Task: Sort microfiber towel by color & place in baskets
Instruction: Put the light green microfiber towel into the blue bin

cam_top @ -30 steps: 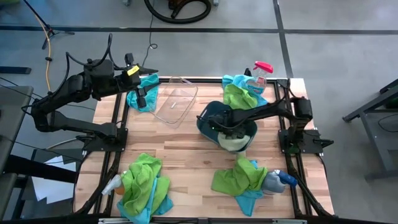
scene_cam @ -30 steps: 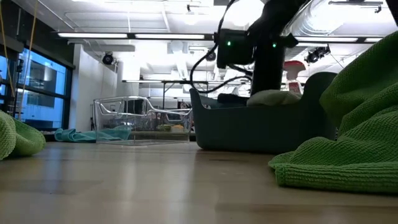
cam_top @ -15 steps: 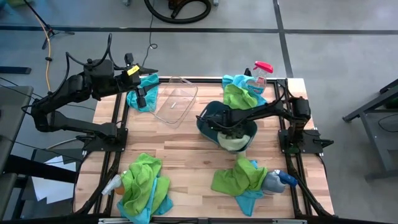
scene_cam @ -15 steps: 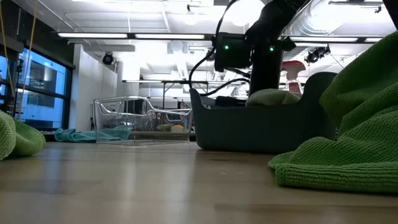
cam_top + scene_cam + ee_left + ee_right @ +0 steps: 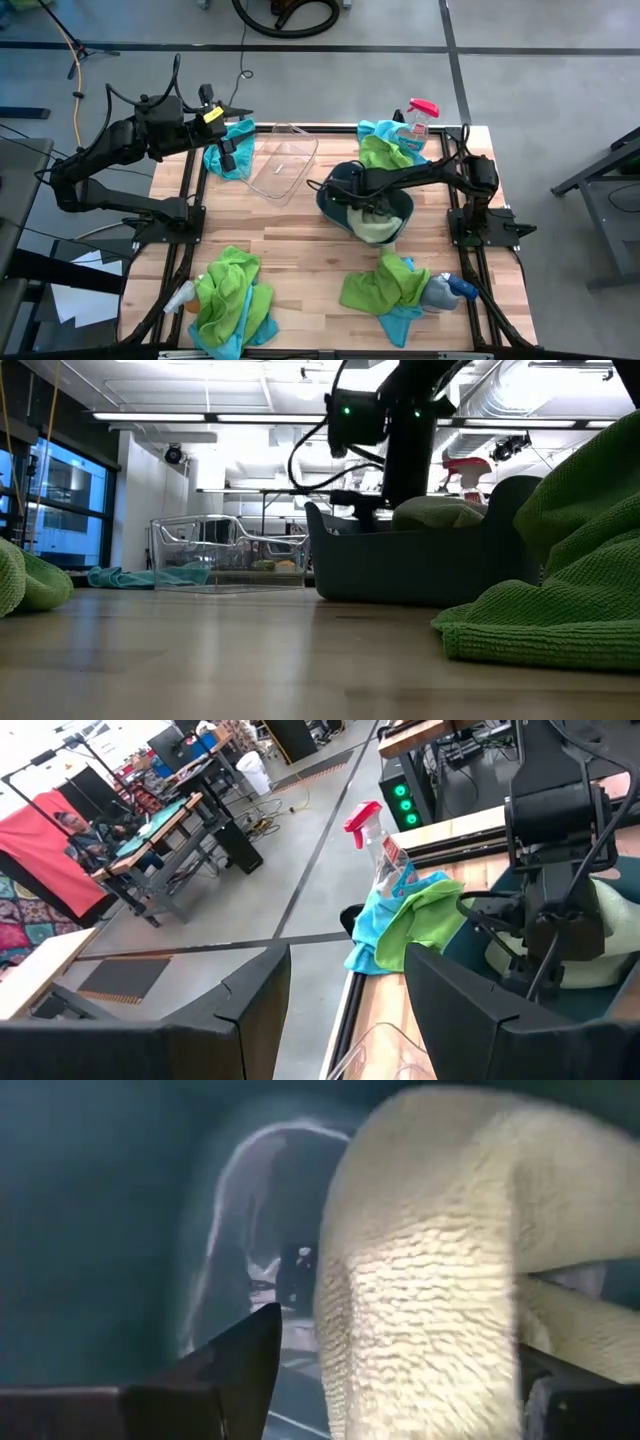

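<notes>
Wooden tabletop [image 5: 300,250] carries a dark teal tub [image 5: 335,190] holding a pale green towel [image 5: 378,228]. Right gripper [image 5: 350,205] sits inside the tub, fingers spread, with the towel loose between and beside them. Left gripper [image 5: 228,152] hovers part-open over a turquoise towel [image 5: 240,135].

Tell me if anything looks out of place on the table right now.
The green towel in the dark tub bulges above its rim instead of lying flat inside, beside the right pincer. The clear tub sits askew to the table edges.
</notes>
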{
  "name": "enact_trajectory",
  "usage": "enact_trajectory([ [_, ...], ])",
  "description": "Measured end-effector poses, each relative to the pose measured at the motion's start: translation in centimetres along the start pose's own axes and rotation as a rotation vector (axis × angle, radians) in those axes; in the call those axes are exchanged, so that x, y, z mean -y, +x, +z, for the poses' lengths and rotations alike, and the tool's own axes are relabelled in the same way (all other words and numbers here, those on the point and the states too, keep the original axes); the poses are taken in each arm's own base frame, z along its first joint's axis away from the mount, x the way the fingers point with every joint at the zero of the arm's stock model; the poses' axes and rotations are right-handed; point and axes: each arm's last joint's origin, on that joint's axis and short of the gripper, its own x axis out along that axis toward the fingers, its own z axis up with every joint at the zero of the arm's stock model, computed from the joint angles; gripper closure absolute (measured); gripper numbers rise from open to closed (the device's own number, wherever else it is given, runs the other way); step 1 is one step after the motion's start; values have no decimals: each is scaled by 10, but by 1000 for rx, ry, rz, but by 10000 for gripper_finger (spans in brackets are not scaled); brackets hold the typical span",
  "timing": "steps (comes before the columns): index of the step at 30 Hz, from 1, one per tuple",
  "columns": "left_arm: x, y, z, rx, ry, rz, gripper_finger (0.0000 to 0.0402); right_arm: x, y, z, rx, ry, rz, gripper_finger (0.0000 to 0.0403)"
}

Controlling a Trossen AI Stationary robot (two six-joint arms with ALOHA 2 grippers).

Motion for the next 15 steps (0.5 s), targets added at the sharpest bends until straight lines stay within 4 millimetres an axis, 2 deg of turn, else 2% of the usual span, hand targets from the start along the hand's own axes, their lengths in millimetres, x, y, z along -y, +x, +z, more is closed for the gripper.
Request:
enact_trajectory([
  [5, 0, 0, 0, 0, 9, 0, 216, -14, -23, 7, 92, -67, 29, 163],
  [11, 0, 0, 0, 0, 9, 0, 216, -30, -60, 16, 87, -248, 44, 163],
  [15, -1, 0, 0, -8, 9, 16, 216, -27, -90, 2, 2, -406, -6, 163],
])
